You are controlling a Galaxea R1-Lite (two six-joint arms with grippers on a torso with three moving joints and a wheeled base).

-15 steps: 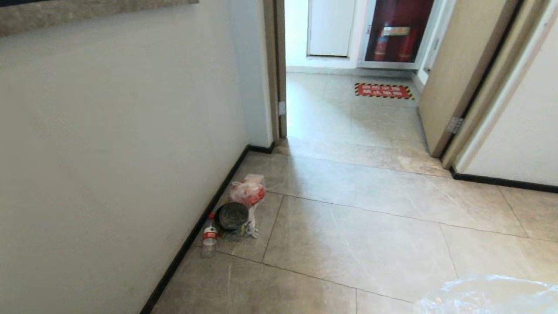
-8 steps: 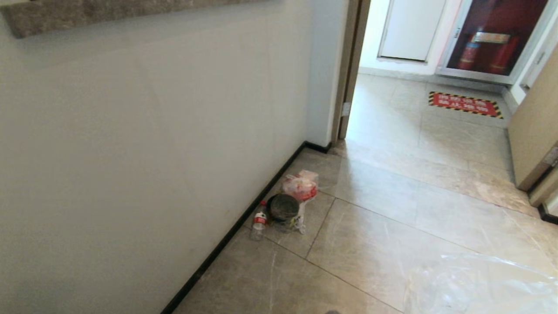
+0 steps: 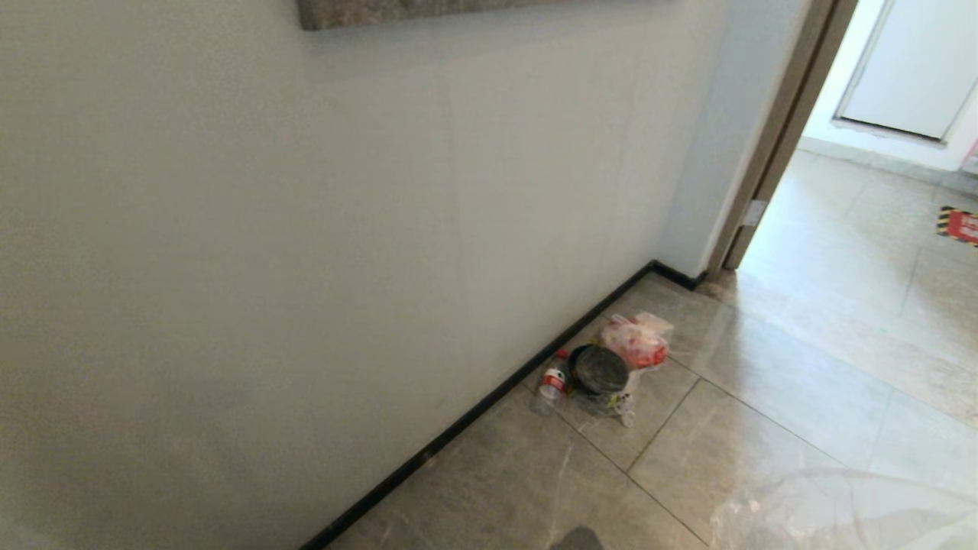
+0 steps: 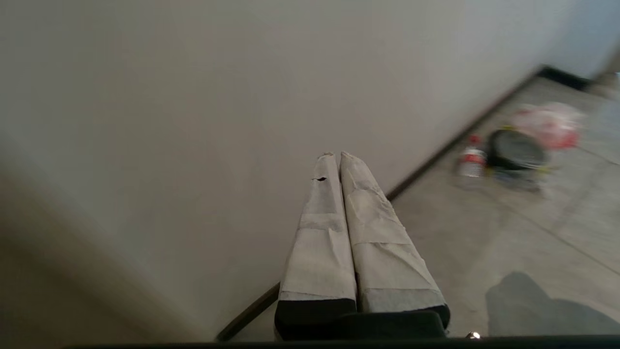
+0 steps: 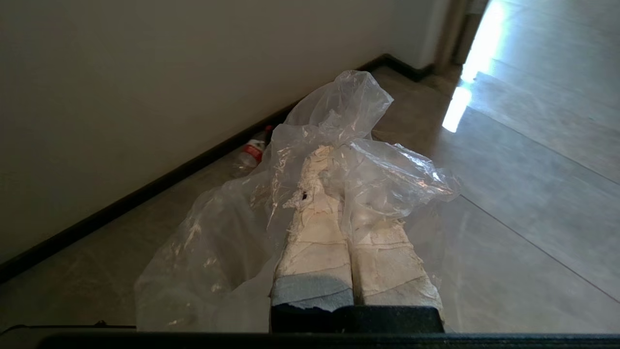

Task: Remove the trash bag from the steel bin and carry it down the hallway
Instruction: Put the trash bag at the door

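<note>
Hallway [image 3: 802,397] of grey marbled tiles, pale wall [image 3: 306,229] on our left with dark baseboard [image 3: 474,416]. Our right gripper [image 5: 334,160] is clamped on the clear trash bag [image 5: 339,145], which hangs crumpled above the floor. Our left gripper [image 4: 334,156], fingers together, holds nothing; a bottle [image 3: 552,382], round tin [image 3: 601,370] and red-and-white bag [image 3: 638,342] lie beside the baseboard.

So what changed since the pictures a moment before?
The head view swung left: the wall fills more of it and the doorway slid to the right edge. The right gripper stays shut on the trash bag; the left gripper is shut, empty. The floor litter hasn't moved.
</note>
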